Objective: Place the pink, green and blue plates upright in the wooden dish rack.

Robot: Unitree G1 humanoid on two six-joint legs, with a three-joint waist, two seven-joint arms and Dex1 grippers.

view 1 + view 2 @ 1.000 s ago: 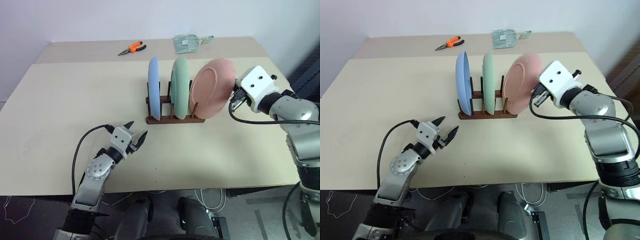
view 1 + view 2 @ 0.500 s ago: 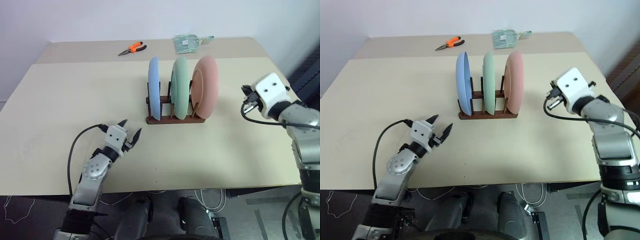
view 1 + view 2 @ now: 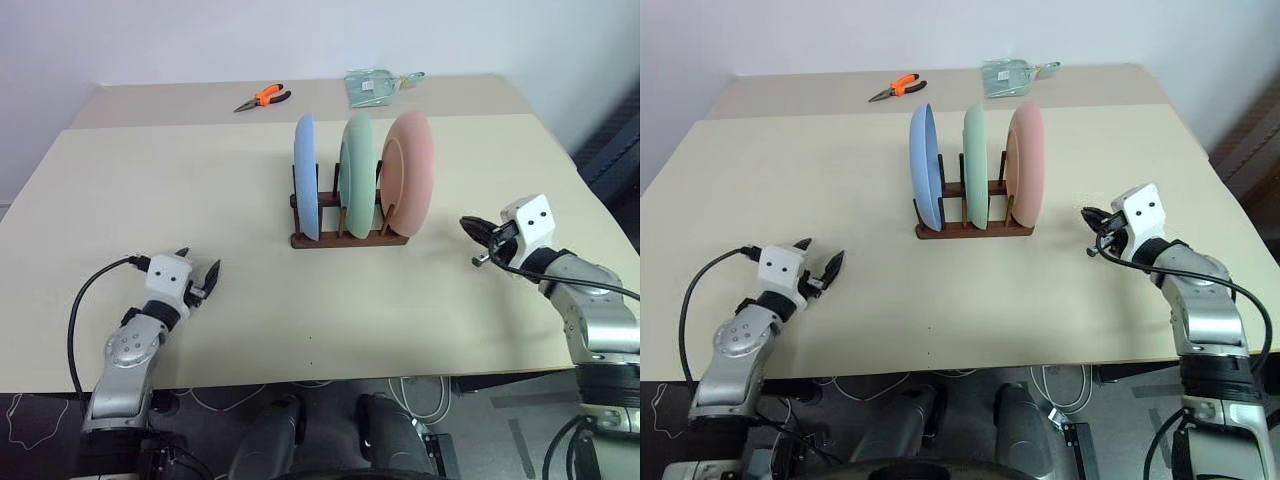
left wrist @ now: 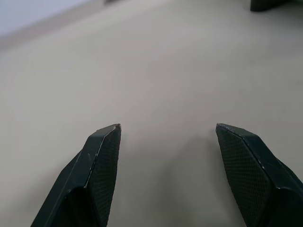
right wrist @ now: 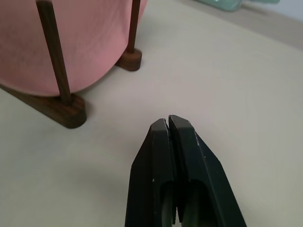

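Note:
Three plates stand upright side by side in the wooden dish rack (image 3: 350,239) at the table's middle: the blue plate (image 3: 305,188) on the left, the green plate (image 3: 356,186) in the centre, the pink plate (image 3: 410,178) on the right. My right gripper (image 3: 470,228) is shut and empty, low over the table to the right of the pink plate (image 5: 80,42), apart from it. My left gripper (image 3: 198,268) is open with nothing between its fingers (image 4: 102,156), near the table's front left, far from the rack.
Orange-handled pliers (image 3: 263,97) lie at the back of the table, and a pale green dustpan (image 3: 376,85) sits at the back right. The table's front edge (image 3: 330,375) runs just below both arms.
The pink plate went from leaning at my right gripper to standing upright in the rack. My right gripper drew away and sank toward the table. My left gripper swung out to the left.

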